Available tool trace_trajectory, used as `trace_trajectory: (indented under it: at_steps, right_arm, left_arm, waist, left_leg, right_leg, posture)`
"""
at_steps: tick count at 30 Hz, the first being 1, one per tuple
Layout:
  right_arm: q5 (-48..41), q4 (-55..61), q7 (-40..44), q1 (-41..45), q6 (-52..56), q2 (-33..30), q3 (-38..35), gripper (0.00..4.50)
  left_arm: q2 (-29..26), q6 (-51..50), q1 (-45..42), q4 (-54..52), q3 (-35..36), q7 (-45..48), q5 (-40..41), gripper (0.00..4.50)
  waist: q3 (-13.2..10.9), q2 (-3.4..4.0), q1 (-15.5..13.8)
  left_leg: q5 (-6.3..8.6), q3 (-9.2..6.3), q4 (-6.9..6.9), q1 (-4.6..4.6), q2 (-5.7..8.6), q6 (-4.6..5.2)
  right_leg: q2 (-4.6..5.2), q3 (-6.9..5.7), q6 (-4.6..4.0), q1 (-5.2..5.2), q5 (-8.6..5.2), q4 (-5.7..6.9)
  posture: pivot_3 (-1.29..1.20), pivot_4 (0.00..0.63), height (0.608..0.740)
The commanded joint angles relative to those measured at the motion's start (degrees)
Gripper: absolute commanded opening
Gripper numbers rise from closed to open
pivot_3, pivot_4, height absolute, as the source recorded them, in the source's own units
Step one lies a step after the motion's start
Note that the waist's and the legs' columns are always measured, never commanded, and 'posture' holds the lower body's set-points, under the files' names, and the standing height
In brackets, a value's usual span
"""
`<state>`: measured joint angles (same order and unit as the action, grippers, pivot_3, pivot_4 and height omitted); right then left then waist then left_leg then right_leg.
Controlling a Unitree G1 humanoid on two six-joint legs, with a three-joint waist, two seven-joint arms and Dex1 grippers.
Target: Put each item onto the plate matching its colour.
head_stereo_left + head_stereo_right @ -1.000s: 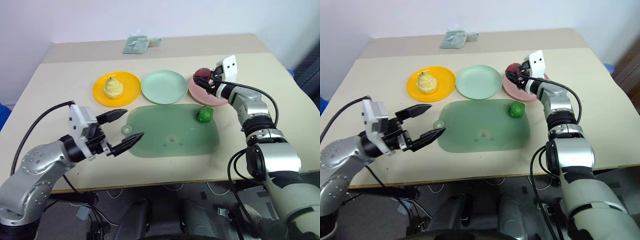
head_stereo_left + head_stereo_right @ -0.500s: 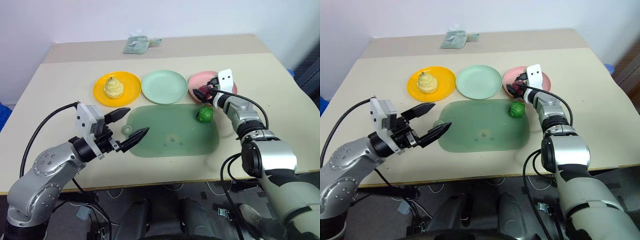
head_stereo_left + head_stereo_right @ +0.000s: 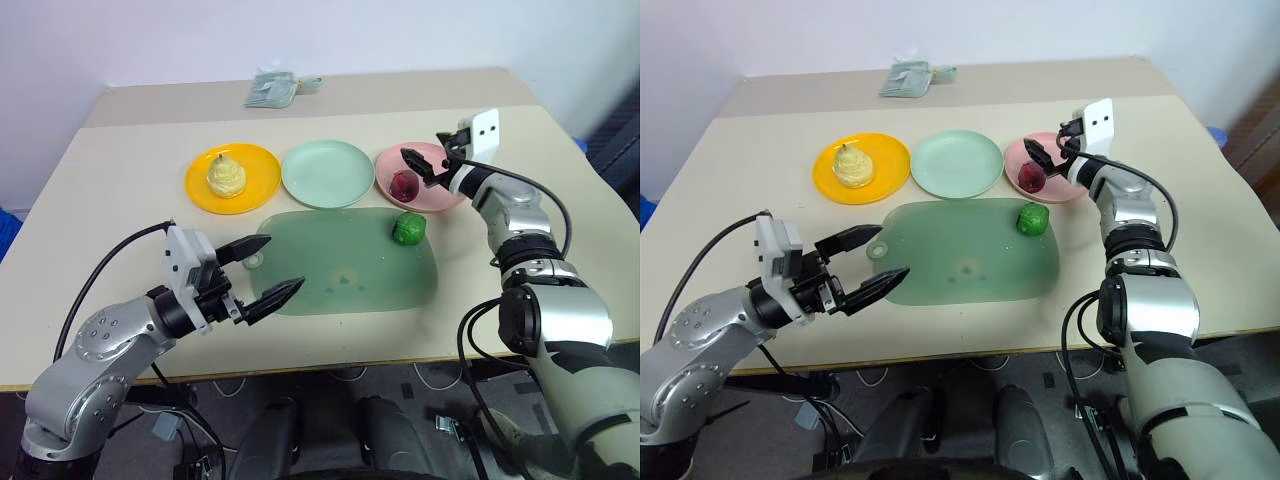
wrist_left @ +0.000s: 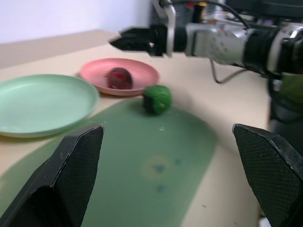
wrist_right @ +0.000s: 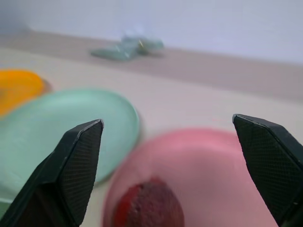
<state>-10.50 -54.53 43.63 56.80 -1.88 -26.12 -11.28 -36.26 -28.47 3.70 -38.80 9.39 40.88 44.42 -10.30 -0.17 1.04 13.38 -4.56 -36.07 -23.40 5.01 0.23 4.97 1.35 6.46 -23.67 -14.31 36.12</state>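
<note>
The dark red fruit (image 3: 404, 184) lies on the pink plate (image 3: 435, 196). My right gripper (image 3: 421, 167) hovers open just above and behind it, holding nothing. The bright green fruit (image 3: 407, 228) sits on the dark green mat (image 3: 345, 262), close to the pink plate. On the orange-yellow plate (image 3: 262, 170) rests the pale yellow pear (image 3: 227, 177). The mint green plate (image 3: 328, 173) between them is bare. My left gripper (image 3: 285, 261) stands open and empty over the mat's near left corner.
A folded greenish cloth (image 3: 275, 88) lies near the table's back edge. In the left wrist view the green fruit (image 4: 157, 98) and the red fruit (image 4: 119, 78) show ahead, with the right gripper (image 4: 137, 40) above them.
My right gripper lowered the dark red fruit onto the pink plate, opened, let it go and lifted back. The left gripper sank a little toward the table's near edge.
</note>
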Motion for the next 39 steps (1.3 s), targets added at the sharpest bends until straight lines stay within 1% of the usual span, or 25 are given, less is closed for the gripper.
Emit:
trace_trajectory:
  at_steps: [1,3,6,10,16,20,29,32,34,36,37,38,39]
  right_arm:
    - [-4.37,19.68,1.45,-8.20,9.47,-1.39,-0.35,4.47]
    - [-5.63,28.25,0.44,-12.63,14.41,-1.74,-0.40,4.47]
    - [-7.46,39.69,-1.32,-19.56,21.53,-1.97,-0.53,4.47]
    - [-8.86,45.96,-3.30,-24.34,27.00,-1.70,-0.20,4.47]
    - [-10.73,49.37,-3.71,-27.64,32.06,-1.89,0.60,4.47]
    - [-9.99,48.29,-3.71,-29.12,31.83,-1.67,1.84,4.47]
    - [-9.02,44.11,-3.02,-29.14,29.63,-1.07,3.92,4.47]
    - [-8.97,43.29,-2.75,-28.92,29.31,-0.82,4.38,3.74]
    - [-9.00,43.27,-2.78,-28.79,29.32,-0.65,4.52,2.76]
    - [-9.09,43.83,-3.00,-28.71,29.57,-0.50,4.65,1.90]
    - [-9.08,44.39,-3.05,-28.70,29.60,-0.48,4.78,1.62]
    - [-9.20,45.28,-3.13,-28.61,29.77,-0.42,4.88,1.49]
    - [-9.45,46.36,-3.12,-28.40,29.88,-0.28,4.98,1.49]
  left_arm:
    - [-1.62,4.19,3.60,-0.06,4.43,7.38,1.96,4.50]
    - [-1.92,5.19,5.02,0.25,6.21,9.60,3.05,4.50]
    - [-4.15,6.90,8.96,0.97,9.35,15.82,3.29,4.50]
    - [-6.04,7.44,10.34,1.64,11.11,18.76,3.39,4.50]
    - [-6.20,6.86,10.05,0.39,10.91,17.89,3.50,4.50]
    - [-6.26,6.58,10.45,-0.56,10.79,16.98,3.29,4.50]
    - [-6.39,6.23,10.68,-1.37,10.89,15.47,3.26,4.50]
    - [-6.21,6.49,11.06,-1.54,10.81,15.21,3.12,4.50]
    - [-6.10,6.88,11.48,-1.47,10.79,15.28,2.90,4.50]
    - [-5.86,7.40,11.96,-1.28,10.85,15.45,2.64,4.50]
    - [-5.76,7.64,12.22,-1.20,10.88,15.57,2.52,4.50]
    - [-5.63,7.89,12.46,-1.14,10.83,15.64,2.37,4.50]
    - [-5.50,8.11,12.69,-1.10,10.79,15.65,2.27,4.50]
  waist:
    - [-0.01,0.02,-0.10]
    - [-0.04,0.08,-0.35]
    - [-0.03,0.13,-0.30]
    - [-0.02,0.13,-0.30]
    - [-0.02,0.12,-0.39]
    - [-0.02,0.12,-0.34]
    - [-0.02,0.12,-0.36]
    - [-0.02,0.12,-0.32]
    - [-0.02,0.12,-0.32]
    - [-0.02,0.12,-0.31]
    - [-0.02,0.12,-0.31]
    - [-0.02,0.12,-0.31]
    - [-0.02,0.12,-0.32]
  left_leg:
    - [0.00,-0.01,0.02,0.00,-0.01,0.00]
    - [0.02,-0.02,0.00,-0.02,-0.01,0.02]
    - [0.01,-0.02,-0.04,-0.02,-0.01,0.02]
    - [0.02,-0.03,-0.02,-0.01,-0.03,0.02]
    - [0.02,-0.03,-0.03,-0.01,-0.03,0.04]
    - [0.03,-0.02,-0.03,-0.01,-0.03,0.04]
    - [0.02,-0.02,-0.04,-0.01,-0.03,0.04]
    - [0.03,-0.02,-0.04,-0.01,-0.03,0.04]
    - [0.03,-0.02,-0.03,-0.01,-0.03,0.04]
    - [0.03,-0.03,-0.03,-0.01,-0.04,0.04]
    - [0.03,-0.02,-0.04,-0.01,-0.04,0.04]
    - [0.03,-0.02,-0.04,-0.01,-0.04,0.04]
    - [0.03,-0.02,-0.04,-0.01,-0.04,0.04]
  right_leg:
    - [0.05,0.02,0.00,0.00,0.00,-0.01]
    - [0.07,0.04,-0.01,-0.03,-0.01,0.00]
    - [0.10,0.05,-0.08,-0.02,-0.04,0.02]
    - [0.10,0.04,-0.21,0.00,-0.12,0.00]
    - [0.13,0.03,-0.21,0.02,-0.12,-0.01]
    - [0.13,0.04,-0.20,0.01,-0.11,-0.01]
    - [0.12,0.03,-0.20,0.02,-0.11,-0.02]
    - [0.12,0.03,-0.20,0.02,-0.11,-0.02]
    - [0.11,0.03,-0.20,0.02,-0.11,-0.02]
    - [0.11,0.03,-0.20,0.02,-0.11,-0.02]
    - [0.11,0.03,-0.20,0.02,-0.11,-0.02]
    - [0.11,0.03,-0.20,0.02,-0.11,-0.02]
    - [0.11,0.03,-0.20,0.02,-0.11,-0.02]
  posture:
    - [0.00,0.150,0.740]
    - [0.00,0.150,0.740]
    - [0.00,0.150,0.740]
    - [0.00,0.150,0.740]
    - [0.00,0.150,0.740]
    - [0.00,0.150,0.740]
    - [0.00,0.150,0.740]
    - [0.00,0.150,0.740]
    - [0.00,0.150,0.740]
    - [0.00,0.150,0.740]
    - [0.00,0.150,0.740]
    - [0.00,0.150,0.740]
    - [0.00,0.150,0.740]
